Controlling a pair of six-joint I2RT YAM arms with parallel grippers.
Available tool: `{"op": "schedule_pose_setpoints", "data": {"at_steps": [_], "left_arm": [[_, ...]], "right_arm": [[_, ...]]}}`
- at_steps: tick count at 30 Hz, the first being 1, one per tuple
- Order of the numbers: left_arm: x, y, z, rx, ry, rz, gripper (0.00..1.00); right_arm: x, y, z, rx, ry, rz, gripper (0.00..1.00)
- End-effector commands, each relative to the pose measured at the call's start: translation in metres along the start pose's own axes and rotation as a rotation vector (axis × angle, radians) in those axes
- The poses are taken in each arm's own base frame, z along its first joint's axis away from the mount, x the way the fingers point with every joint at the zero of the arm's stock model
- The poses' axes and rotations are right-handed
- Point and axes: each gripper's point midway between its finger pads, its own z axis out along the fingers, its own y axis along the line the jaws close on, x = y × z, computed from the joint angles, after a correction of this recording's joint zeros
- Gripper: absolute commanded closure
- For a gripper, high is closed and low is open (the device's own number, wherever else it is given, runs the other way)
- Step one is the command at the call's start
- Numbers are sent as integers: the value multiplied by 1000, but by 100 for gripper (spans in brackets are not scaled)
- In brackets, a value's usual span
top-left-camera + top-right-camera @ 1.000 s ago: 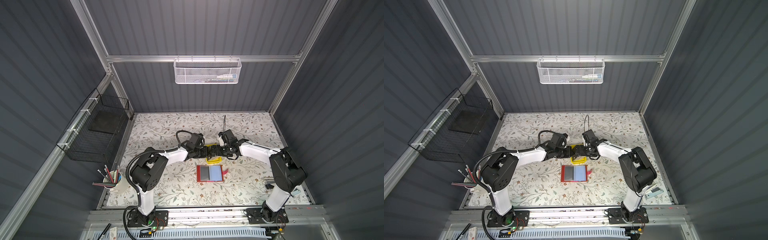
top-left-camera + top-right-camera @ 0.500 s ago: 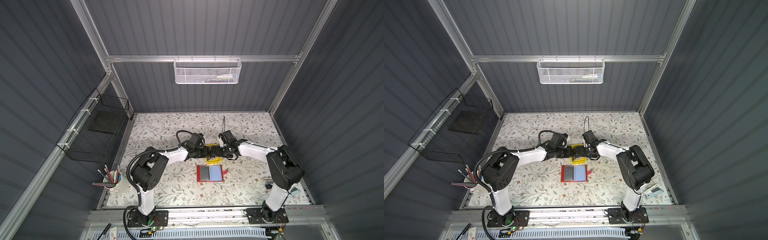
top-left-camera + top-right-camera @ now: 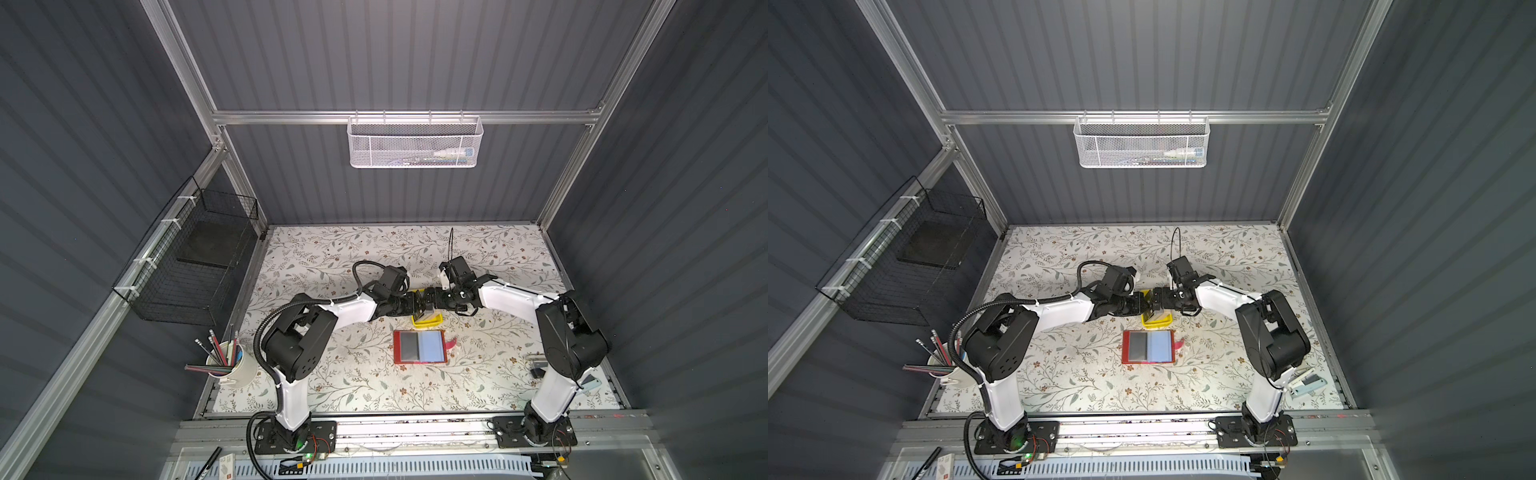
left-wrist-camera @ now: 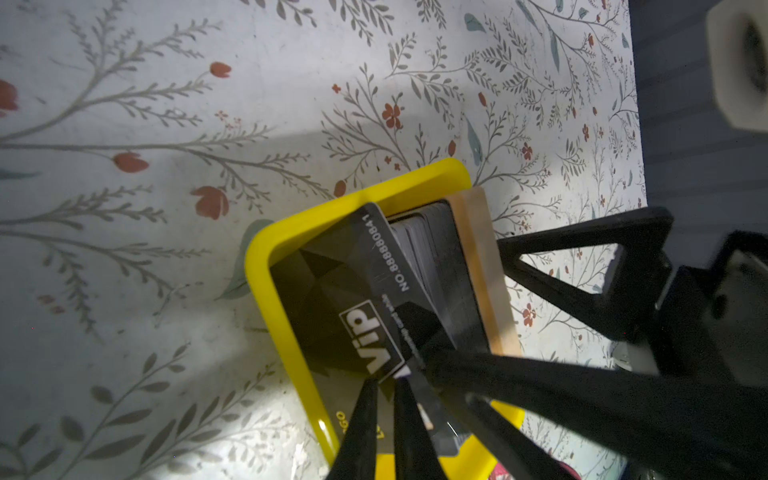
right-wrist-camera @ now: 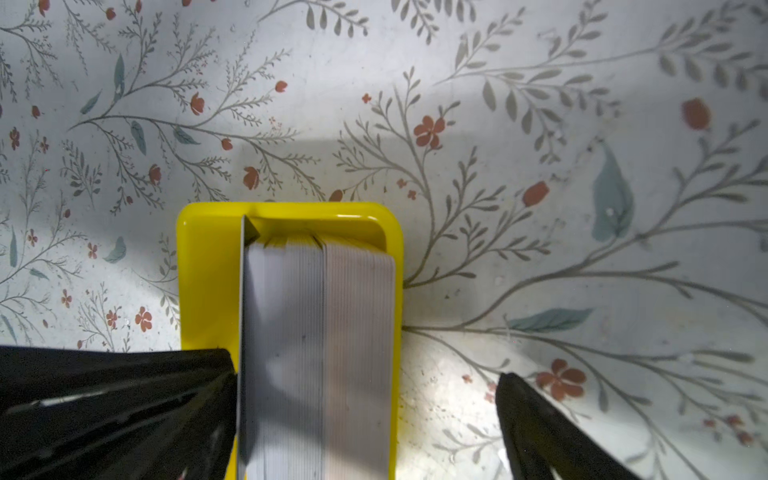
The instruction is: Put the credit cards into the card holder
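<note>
Left gripper [image 4: 386, 380]: shut against black VIP card [image 4: 353, 299], edge-up in yellow tray [image 5: 208, 257]; unchanged since a second ago. Right gripper [image 5: 365, 374]: spread wide astride card stack [image 5: 316, 332], empty. Card holder [image 3: 397, 347]: unfolded beside tray

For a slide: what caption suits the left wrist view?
Left gripper presses against black VIP plastic card, tilted from the stack in yellow plastic tray.
</note>
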Motion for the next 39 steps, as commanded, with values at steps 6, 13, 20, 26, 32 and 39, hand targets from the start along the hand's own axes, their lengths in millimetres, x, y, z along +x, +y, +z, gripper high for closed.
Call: {"op": "schedule_pose_setpoints", "data": {"at_steps": [6, 13, 20, 26, 32, 39], "left_arm": [[9, 10, 13, -9, 54, -27, 87], [10, 10, 18, -1, 61, -40, 87], [11, 11, 18, 2, 57, -53, 87], [11, 10, 17, 10, 48, -59, 87], [11, 11, 17, 14, 42, -64, 87], [11, 9, 17, 24, 37, -69, 87]], "right_arm": [[-7, 0, -13, 10, -14, -19, 3], [-9, 4, -21, -1, -22, -25, 4], [-6, 15, -50, -63, -45, 44, 7], [-4, 31, -59, -154, -40, 104, 27], [-6, 37, -51, -181, -10, 146, 52], [-5, 39, -42, -182, 14, 151, 66]]}}
